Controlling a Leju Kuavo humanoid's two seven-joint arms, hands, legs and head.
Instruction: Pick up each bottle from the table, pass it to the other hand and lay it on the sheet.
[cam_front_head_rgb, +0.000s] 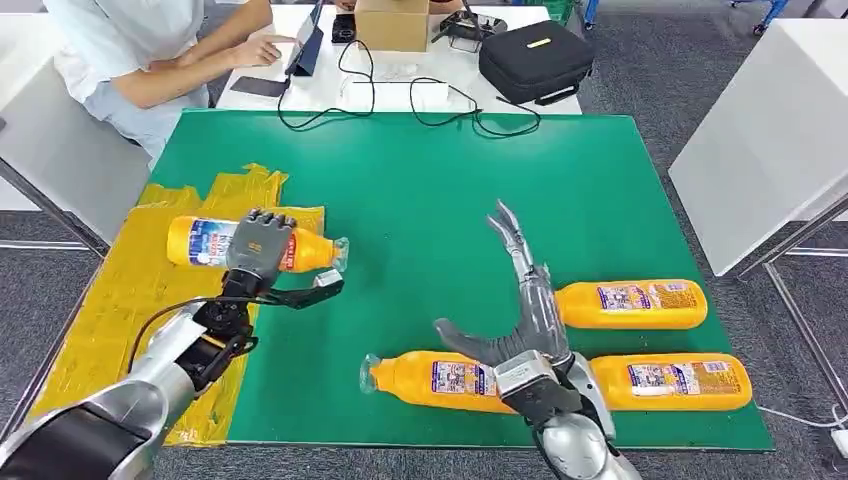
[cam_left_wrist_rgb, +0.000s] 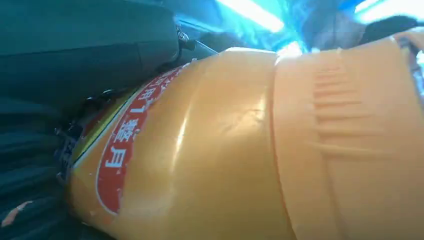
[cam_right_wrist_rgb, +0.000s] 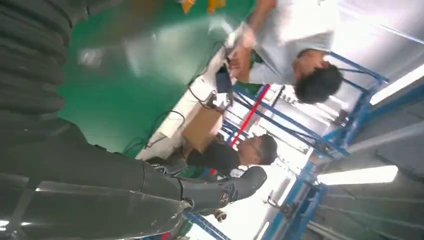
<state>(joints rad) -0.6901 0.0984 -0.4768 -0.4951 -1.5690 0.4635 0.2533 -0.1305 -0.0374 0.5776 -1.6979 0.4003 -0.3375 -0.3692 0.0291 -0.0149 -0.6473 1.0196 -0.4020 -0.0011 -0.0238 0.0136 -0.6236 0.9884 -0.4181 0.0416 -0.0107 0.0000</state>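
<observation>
- The left hand (cam_front_head_rgb: 262, 243), at left of the head view, grips a bottle (cam_front_head_rgb: 205, 241) lying sideways over the yellow sheet's (cam_front_head_rgb: 120, 290) right edge; its fingers cover the bottle's middle.
- Left wrist view: that bottle (cam_left_wrist_rgb: 225, 150) is pressed close and blurred, its ends cut off.
- The right hand (cam_front_head_rgb: 522, 310), fingers spread and holding nothing, hides part of the lower-centre bottle (cam_front_head_rgb: 425, 378).
- Two more bottles (cam_front_head_rgb: 630, 304) (cam_front_head_rgb: 675, 381) lie at lower right near the green mat's (cam_front_head_rgb: 420, 190) edge; open mat lies above.
</observation>
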